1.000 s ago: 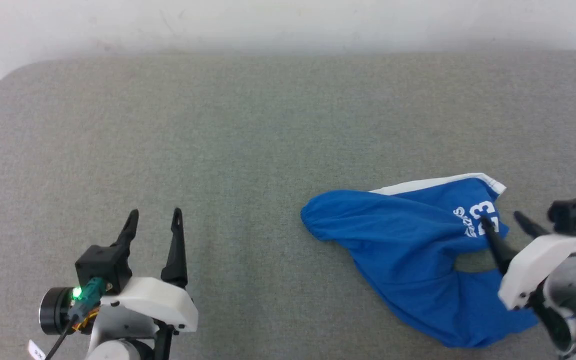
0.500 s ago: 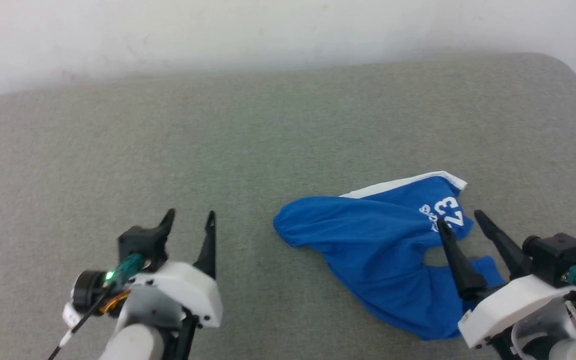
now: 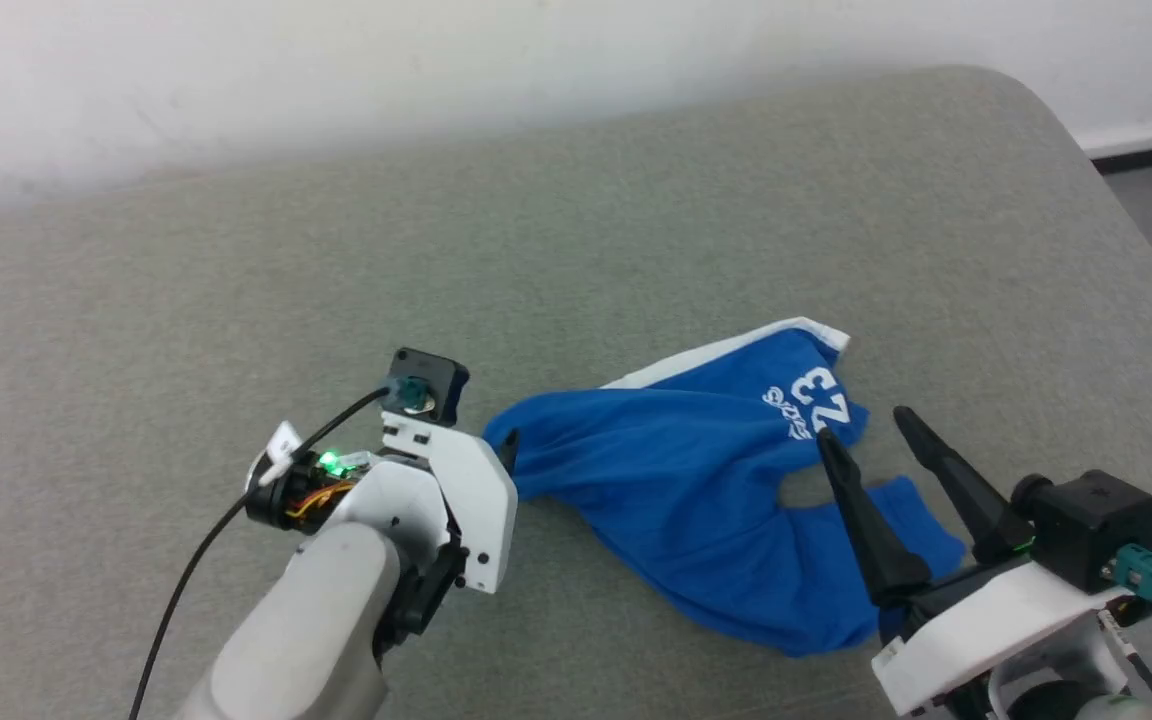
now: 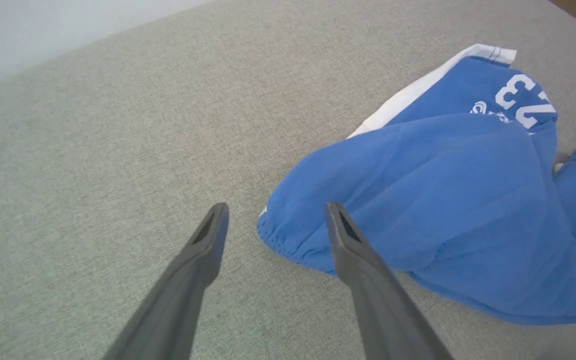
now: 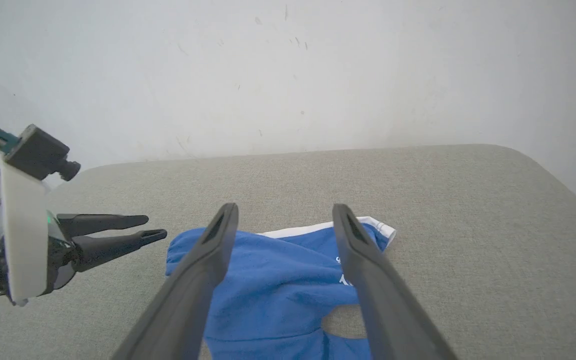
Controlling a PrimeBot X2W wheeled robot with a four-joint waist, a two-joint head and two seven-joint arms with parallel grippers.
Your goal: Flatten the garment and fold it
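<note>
The crumpled royal-blue thin-fabric shorts (image 3: 676,490) are showing a white side stripe and white "23" print against the plain grey-green woven cushion (image 3: 336,280). The white-shelled left gripper (image 4: 275,205) and right gripper (image 3: 861,423) are showing dark grey fingers (image 4: 185,285).

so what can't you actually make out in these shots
- Left wrist view: whether the left tool touches the shorts or hovers above them; one finger overlaps the fabric.
- Head view: the small word beside the 23, too small and creased to read.
- Right wrist view: the shorts' near part, cut by the bottom edge and covered by the fingers of the right tool.
- Every view: the shorts' underside layers, folded under themselves.
</note>
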